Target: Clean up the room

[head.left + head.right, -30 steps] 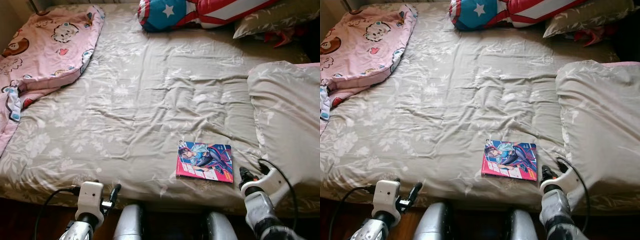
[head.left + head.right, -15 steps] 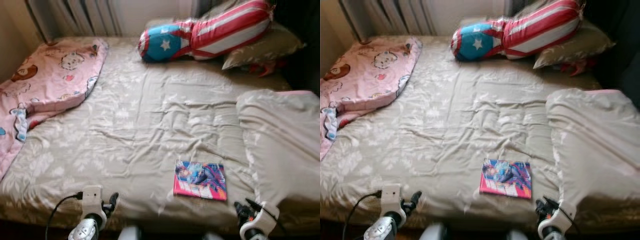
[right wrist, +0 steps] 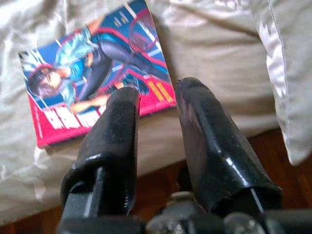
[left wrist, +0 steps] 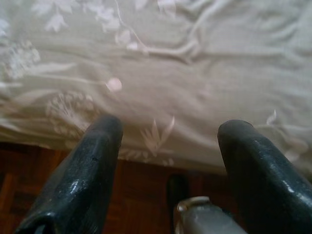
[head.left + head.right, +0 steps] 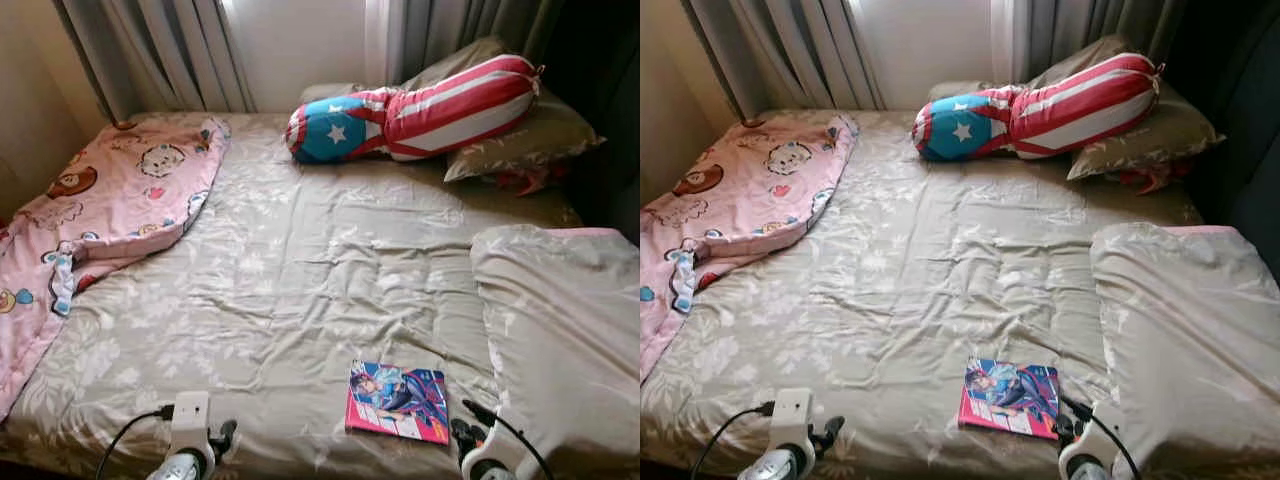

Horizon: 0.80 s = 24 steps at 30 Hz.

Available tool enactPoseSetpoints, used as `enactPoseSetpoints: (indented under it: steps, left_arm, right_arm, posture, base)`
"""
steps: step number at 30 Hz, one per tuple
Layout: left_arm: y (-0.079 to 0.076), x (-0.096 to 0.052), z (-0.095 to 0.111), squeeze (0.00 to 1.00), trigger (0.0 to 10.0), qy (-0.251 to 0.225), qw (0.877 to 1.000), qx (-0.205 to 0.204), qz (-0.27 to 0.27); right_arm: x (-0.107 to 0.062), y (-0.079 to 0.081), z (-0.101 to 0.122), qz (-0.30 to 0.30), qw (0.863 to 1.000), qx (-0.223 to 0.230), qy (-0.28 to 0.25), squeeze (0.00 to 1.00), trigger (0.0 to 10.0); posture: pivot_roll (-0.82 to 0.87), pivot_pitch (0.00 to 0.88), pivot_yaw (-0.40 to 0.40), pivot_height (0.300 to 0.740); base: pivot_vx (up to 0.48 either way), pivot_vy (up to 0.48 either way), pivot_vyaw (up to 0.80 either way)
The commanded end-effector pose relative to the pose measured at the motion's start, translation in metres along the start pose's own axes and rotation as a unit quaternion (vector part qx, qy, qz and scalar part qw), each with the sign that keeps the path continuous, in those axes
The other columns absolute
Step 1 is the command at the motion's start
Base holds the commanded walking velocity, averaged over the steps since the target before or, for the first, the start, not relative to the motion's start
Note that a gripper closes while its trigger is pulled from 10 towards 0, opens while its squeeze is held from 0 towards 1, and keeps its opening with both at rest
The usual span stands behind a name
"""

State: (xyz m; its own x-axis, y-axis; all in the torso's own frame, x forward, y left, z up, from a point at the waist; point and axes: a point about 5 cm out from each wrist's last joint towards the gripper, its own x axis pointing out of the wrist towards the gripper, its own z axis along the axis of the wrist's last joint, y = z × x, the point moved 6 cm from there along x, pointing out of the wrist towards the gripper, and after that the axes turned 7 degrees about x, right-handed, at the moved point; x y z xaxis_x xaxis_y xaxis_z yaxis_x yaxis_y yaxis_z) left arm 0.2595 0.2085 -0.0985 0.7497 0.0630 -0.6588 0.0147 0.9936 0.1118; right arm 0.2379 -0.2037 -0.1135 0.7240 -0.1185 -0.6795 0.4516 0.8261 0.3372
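A comic book [image 5: 398, 400] with a pink and blue cover lies flat on the beige floral bedsheet [image 5: 300, 280], near the bed's front edge. My right gripper [image 5: 465, 436] is low at that edge, just right of the book. In the right wrist view its fingers [image 3: 122, 126] stand a little apart over the book's [image 3: 92, 73] near corner, open with nothing between them. My left gripper [image 5: 222, 440] is at the front edge further left. It is open wide in the left wrist view [image 4: 170, 141], facing the sheet's hanging edge.
A pink cartoon blanket [image 5: 110, 200] covers the bed's left side. A stars-and-stripes bolster [image 5: 420, 105] and a beige pillow [image 5: 525, 135] lie at the head, below curtains [image 5: 160, 50]. A folded duvet [image 5: 560, 320] is heaped on the right. Dark wood floor [image 4: 141, 195] runs beneath the bed.
The camera has tilted up, so the bed head and curtains have come into view and both grippers sit lower in the picture. The book lies where it was.
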Motion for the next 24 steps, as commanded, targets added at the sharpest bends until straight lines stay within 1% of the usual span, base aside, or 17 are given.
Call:
enactPoseSetpoints:
  steps: [1, 2, 3, 4, 6, 8, 9, 11, 12, 13, 15, 17, 20, 23, 24]
  left_arm:
    - [0.001, -0.003, -0.015, 0.00, 10.0, 0.023, 1.000, 0.009, 0.002]
    - [0.000, -0.004, -0.019, 0.00, 10.0, 0.029, 1.000, 0.008, 0.003]
    - [0.000, -0.004, -0.019, 0.00, 10.0, 0.029, 1.000, 0.008, 0.003]
    - [0.001, -0.005, -0.023, 0.00, 10.0, 0.036, 0.999, 0.008, 0.005]
    - [0.003, -0.007, -0.028, 0.00, 10.0, 0.044, 0.999, 0.018, 0.005]
    - [0.008, -0.009, -0.034, 0.00, 10.0, 0.053, 0.998, 0.012, 0.011]
    - [0.010, -0.010, -0.037, 0.00, 10.0, 0.057, 0.998, 0.011, 0.015]
    - [0.017, -0.013, -0.045, 0.00, 10.0, 0.071, 0.997, 0.014, 0.022]
    - [0.017, -0.013, -0.045, 0.00, 10.0, 0.071, 0.997, 0.014, 0.022]
    - [0.018, -0.015, -0.049, 0.00, 10.0, 0.076, 0.997, 0.017, 0.021]
    - [0.017, -0.017, -0.055, 0.00, 10.0, 0.084, 0.996, 0.025, 0.017]
    - [0.017, -0.018, -0.058, 0.00, 10.0, 0.088, 0.996, 0.025, 0.017]
    - [0.016, -0.021, -0.066, 0.00, 10.0, 0.101, 0.994, 0.029, 0.015]
    - [0.017, -0.022, -0.068, 0.00, 10.0, 0.103, 0.994, 0.031, 0.015]
    - [0.018, -0.022, -0.068, 0.00, 10.0, 0.104, 0.994, 0.031, 0.016]
  right_arm:
    - [-0.004, -0.008, -0.014, -0.010, 0.999, -0.018, 0.024, 0.00, 10.0]
    - [-0.006, -0.010, -0.015, -0.009, 0.999, -0.029, 0.023, 0.00, 10.0]
    - [-0.006, -0.010, -0.015, -0.009, 0.999, -0.029, 0.023, 0.00, 10.0]
    - [-0.007, -0.014, -0.018, -0.016, 0.999, -0.042, 0.026, 0.00, 10.0]
    - [-0.009, -0.018, -0.022, -0.019, 0.999, -0.034, 0.033, 0.00, 10.0]
    - [-0.010, -0.020, -0.028, -0.018, 0.998, -0.039, 0.046, 0.00, 10.0]
    - [-0.011, -0.020, -0.030, -0.019, 0.998, -0.039, 0.050, 0.00, 10.0]
    - [-0.012, -0.024, -0.031, -0.026, 0.997, -0.058, 0.050, 0.00, 10.0]
    - [-0.012, -0.024, -0.031, -0.026, 0.997, -0.058, 0.050, 0.00, 10.0]
    - [-0.013, -0.025, -0.032, -0.030, 0.997, -0.042, 0.050, 0.00, 10.0]
    - [-0.013, -0.023, -0.034, -0.027, 0.997, -0.042, 0.054, 0.00, 10.0]
    - [-0.013, -0.022, -0.036, -0.024, 0.997, -0.043, 0.058, 0.00, 10.0]
    - [-0.013, -0.021, -0.038, -0.024, 0.997, -0.049, 0.062, 0.00, 10.0]
    - [-0.013, -0.020, -0.037, -0.020, 0.996, -0.057, 0.060, 0.00, 10.0]
    - [-0.013, -0.020, -0.037, -0.019, 0.996, -0.063, 0.060, 0.00, 10.0]
  posture:
    - [-0.01, 0.000, 0.016, 0.740]
    - [-0.01, 0.000, 0.014, 0.740]
    - [-0.01, 0.000, 0.014, 0.740]
    - [-0.01, 0.000, 0.014, 0.740]
    - [-0.02, 0.000, 0.012, 0.740]
    - [-0.02, 0.000, 0.003, 0.740]
    - [-0.02, 0.000, -0.003, 0.740]
    - [-0.02, 0.000, -0.005, 0.740]
    - [-0.02, 0.000, -0.005, 0.740]
    - [-0.02, 0.000, 0.000, 0.740]
    - [-0.02, 0.000, 0.002, 0.740]
    - [-0.03, 0.000, 0.003, 0.740]
    - [-0.03, 0.000, 0.009, 0.740]
    - [-0.03, 0.000, 0.010, 0.740]
    - [-0.03, 0.000, 0.010, 0.740]
  base:
    - [0.000, 0.000, 0.00]
    - [0.000, 0.000, 0.00]
    - [0.000, 0.000, 0.00]
    - [0.000, 0.000, 0.64]
    - [0.000, 0.000, 0.78]
    - [0.000, 0.000, 0.79]
    - [0.000, 0.000, 0.00]
    - [0.000, 0.000, 0.00]
    - [0.000, 0.000, 0.00]
    - [0.000, 0.244, 0.00]
    - [0.000, 0.000, 0.00]
    - [0.000, 0.000, 0.00]
    - [0.000, 0.407, 0.00]
    - [0.000, 0.480, 0.00]
    - [0.000, 0.480, 0.80]
